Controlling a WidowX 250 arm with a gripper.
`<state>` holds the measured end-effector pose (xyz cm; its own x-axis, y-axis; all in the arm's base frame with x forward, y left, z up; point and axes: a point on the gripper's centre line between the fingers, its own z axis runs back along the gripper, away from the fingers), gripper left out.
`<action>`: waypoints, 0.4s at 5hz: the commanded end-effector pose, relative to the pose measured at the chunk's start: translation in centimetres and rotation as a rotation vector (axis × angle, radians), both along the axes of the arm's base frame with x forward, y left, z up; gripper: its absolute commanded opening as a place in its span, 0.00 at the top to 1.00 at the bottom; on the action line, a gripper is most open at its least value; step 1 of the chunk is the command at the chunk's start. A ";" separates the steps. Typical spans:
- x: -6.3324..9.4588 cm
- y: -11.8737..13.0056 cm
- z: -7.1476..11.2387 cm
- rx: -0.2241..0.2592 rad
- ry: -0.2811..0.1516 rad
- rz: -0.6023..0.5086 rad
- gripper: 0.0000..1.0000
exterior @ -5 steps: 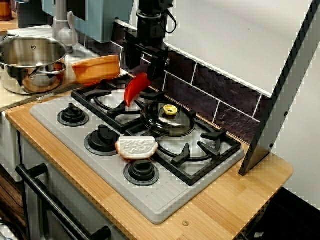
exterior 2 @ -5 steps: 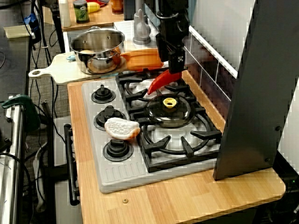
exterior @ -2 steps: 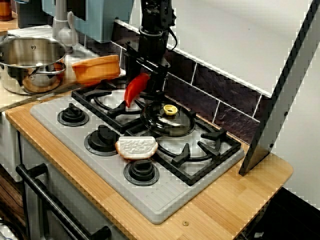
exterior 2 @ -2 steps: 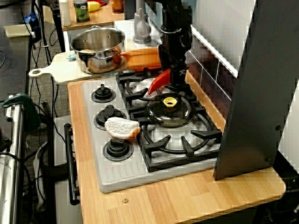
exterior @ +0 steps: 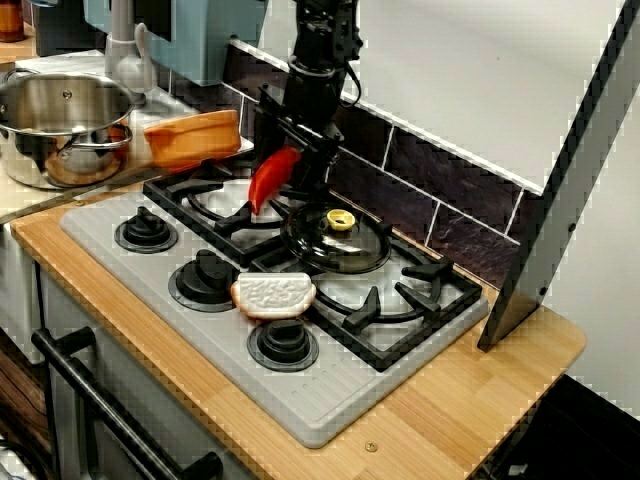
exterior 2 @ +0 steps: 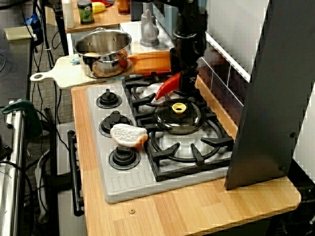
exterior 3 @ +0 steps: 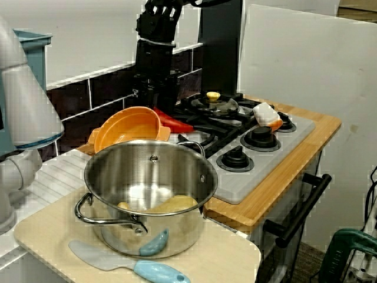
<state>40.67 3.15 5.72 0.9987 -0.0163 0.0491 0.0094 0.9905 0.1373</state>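
In the view from the front corner, the black gripper (exterior: pixel 298 163) is seen upper middle of the frame. Its fingers look open around the top end of a long red plastic chilli pepper (exterior: pixel 268 180), though with black fingers on dark tiles that can't be called for certain. The pepper rests on the rear-left ring of the black cast-iron hob grate (exterior: pixel 232 232), just left of a smoked glass lid with a yellow knob (exterior: pixel 335 248). An orange plastic bowl (exterior: pixel 190 138) and a shiny steel pot (exterior: pixel 60 115) are found upper left, and a white toy bread slice (exterior: pixel 272 294) lower middle. In the view from above, the pepper (exterior 2: pixel 169 85) is shown centre-top, slanted, with its low end down at the grate bars. In the view from behind the pot, the pepper (exterior 3: pixel 175 124) is spotted mid-frame behind the bowl, seemingly laid against the grate under the gripper (exterior 3: pixel 155 97). So, judged from that, the pepper is lying on the hob but apparently not gripped yet. Versus a second back, the pepper has barely been shifted, while the arm has been tipped over towards the tiled wall, its upper part carried right in the frame.
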 end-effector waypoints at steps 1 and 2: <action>0.2 0.7 1.4 0.000 -0.022 -0.026 1.00; 0.0 0.7 1.6 -0.002 -0.017 -0.034 1.00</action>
